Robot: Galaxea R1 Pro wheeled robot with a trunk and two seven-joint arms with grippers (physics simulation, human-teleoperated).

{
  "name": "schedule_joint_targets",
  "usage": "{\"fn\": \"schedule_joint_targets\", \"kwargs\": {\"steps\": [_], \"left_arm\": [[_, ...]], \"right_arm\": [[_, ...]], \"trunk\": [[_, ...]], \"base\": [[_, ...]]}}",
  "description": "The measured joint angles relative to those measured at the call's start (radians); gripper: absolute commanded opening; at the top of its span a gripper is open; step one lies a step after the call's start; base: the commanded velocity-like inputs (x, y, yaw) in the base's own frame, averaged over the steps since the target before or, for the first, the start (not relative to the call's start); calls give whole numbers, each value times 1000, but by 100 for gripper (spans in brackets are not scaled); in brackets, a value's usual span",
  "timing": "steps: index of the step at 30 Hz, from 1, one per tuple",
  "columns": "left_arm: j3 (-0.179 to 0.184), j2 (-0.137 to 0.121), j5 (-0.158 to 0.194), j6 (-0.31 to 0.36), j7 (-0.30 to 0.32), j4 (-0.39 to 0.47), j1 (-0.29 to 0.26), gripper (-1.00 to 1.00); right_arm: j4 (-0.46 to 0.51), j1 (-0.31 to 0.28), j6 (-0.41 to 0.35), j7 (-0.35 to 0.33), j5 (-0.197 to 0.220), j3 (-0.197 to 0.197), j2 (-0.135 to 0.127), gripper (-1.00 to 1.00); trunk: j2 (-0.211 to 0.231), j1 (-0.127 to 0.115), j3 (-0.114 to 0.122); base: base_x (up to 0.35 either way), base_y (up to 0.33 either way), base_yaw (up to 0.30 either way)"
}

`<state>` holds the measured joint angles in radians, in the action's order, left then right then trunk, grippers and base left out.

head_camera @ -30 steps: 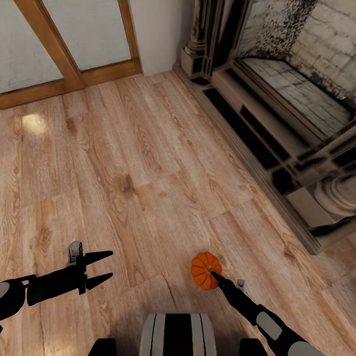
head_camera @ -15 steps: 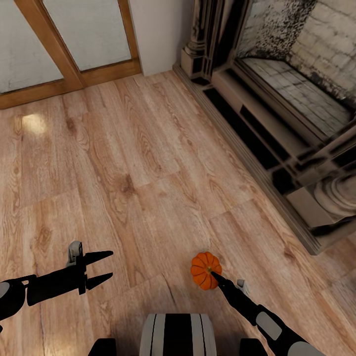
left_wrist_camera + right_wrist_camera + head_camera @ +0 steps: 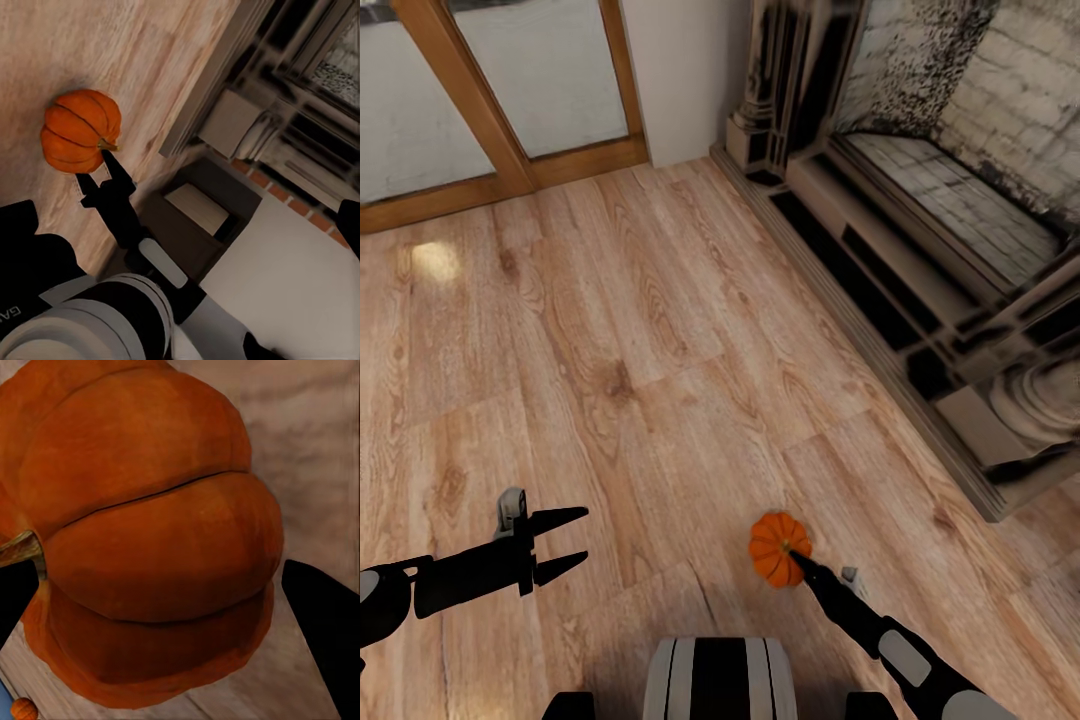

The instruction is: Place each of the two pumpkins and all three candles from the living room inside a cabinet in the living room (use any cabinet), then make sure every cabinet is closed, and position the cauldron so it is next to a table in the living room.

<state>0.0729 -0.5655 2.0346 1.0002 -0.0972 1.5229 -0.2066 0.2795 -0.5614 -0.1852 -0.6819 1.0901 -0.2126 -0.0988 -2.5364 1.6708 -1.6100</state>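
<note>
One bright-orange ribbed pumpkin (image 3: 778, 547) sits between the fingers of my right gripper (image 3: 792, 560), low in the head view over the wood floor. The right wrist view looks straight onto the pumpkin (image 3: 150, 540), with a black finger (image 3: 322, 622) on each side of it, so the right gripper (image 3: 172, 585) is shut on it. From the left wrist view I see the same pumpkin (image 3: 81, 129) at the tip of the right gripper (image 3: 105, 169). My left gripper (image 3: 565, 543) hangs open and empty over the floor to the left. The candles, the cabinet, the cauldron and the table are out of view.
An ornate stone fireplace (image 3: 960, 250) with a raised step runs along the right side. A wood-framed glass door (image 3: 490, 90) and a white wall corner (image 3: 680, 70) stand at the back. Wood floor (image 3: 660, 350) stretches ahead between them.
The whole picture has slid down slightly, so the camera has moved. Both arms keep their pose and the pumpkin stays in the right gripper.
</note>
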Motion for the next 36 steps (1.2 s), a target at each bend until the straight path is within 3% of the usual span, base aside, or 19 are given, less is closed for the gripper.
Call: {"fn": "schedule_joint_targets", "kwargs": {"steps": [9, 17, 21, 36], "left_arm": [[1, 0, 0, -1, -1, 0, 0, 100], [-2, 1, -14, -1, -1, 0, 0, 100], [-7, 1, -30, -1, -1, 0, 0, 100], [-3, 2, -32, -1, -1, -3, 0, 100]], "right_arm": [[15, 0, -6, -19, -2, 0, -3, -100], [18, -1, -9, -83, -2, 0, -1, -100], [18, -1, -13, -85, -2, 1, -4, -100], [18, -1, -23, -87, -2, 2, -5, -100]], "trunk": [[2, -4, 35], [4, -8, 66], [5, -9, 81], [8, -16, 139]], "base": [[0, 0, 0], [0, 0, 0], [0, 0, 0], [0, 0, 0]]}}
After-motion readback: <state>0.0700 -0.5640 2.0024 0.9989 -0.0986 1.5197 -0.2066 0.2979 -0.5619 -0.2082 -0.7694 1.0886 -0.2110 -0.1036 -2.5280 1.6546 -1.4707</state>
